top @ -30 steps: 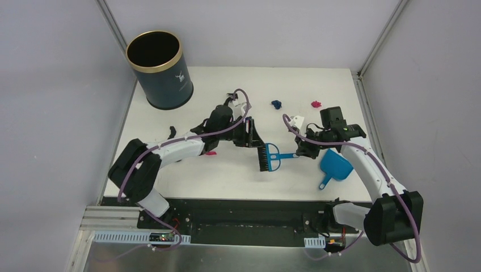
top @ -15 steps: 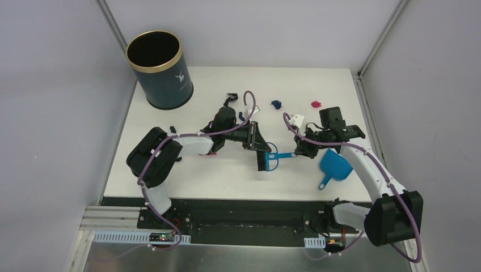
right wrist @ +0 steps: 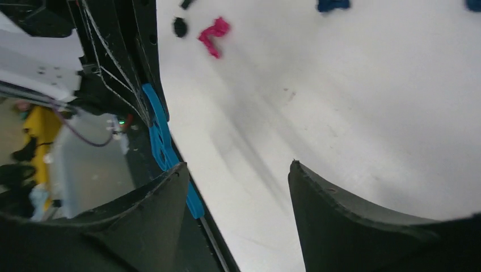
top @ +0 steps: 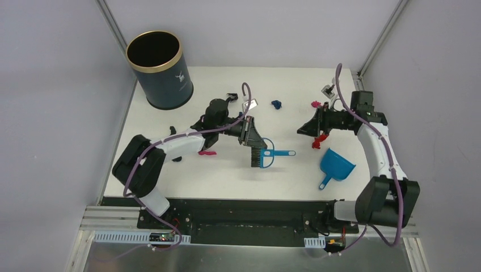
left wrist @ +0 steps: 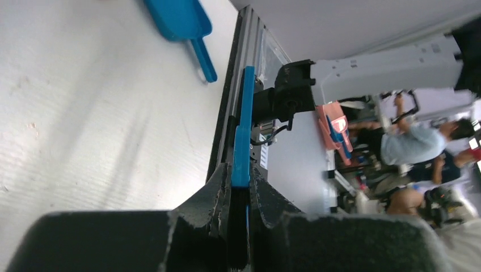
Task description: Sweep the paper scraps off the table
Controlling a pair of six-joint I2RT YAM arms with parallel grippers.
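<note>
Left arm: comes off its base at the near-left corner and runs well above the counter to the middle, with the left tool angled toward the near edge. It's clenched on the brush at the head end, and the handle points at the right edge. In the left wrist view the blue handle sits edge-on, pinched between both fingers. The bristles are clear of the counter.

Right arm: the upper link stands up from the near-right base, elbow high by the right edge, forearm pointing toward the far edge, wrist and tool pointing left. The right tool is released, jaws apart with nothing between them. The right wrist view shows only bare counter in the gap.

The paper scraps are all on the counter:
- dark blue one and magenta scrap: near the far edge, right of centre
- red scrap: between the right tool and the dustpan
- pink scrap: just beside the left forearm
- black scrap: on the far side of the left wrist

The dustpan lies near the near-right corner, handle toward the near edge. The bin stands upright at the far-left corner.
</note>
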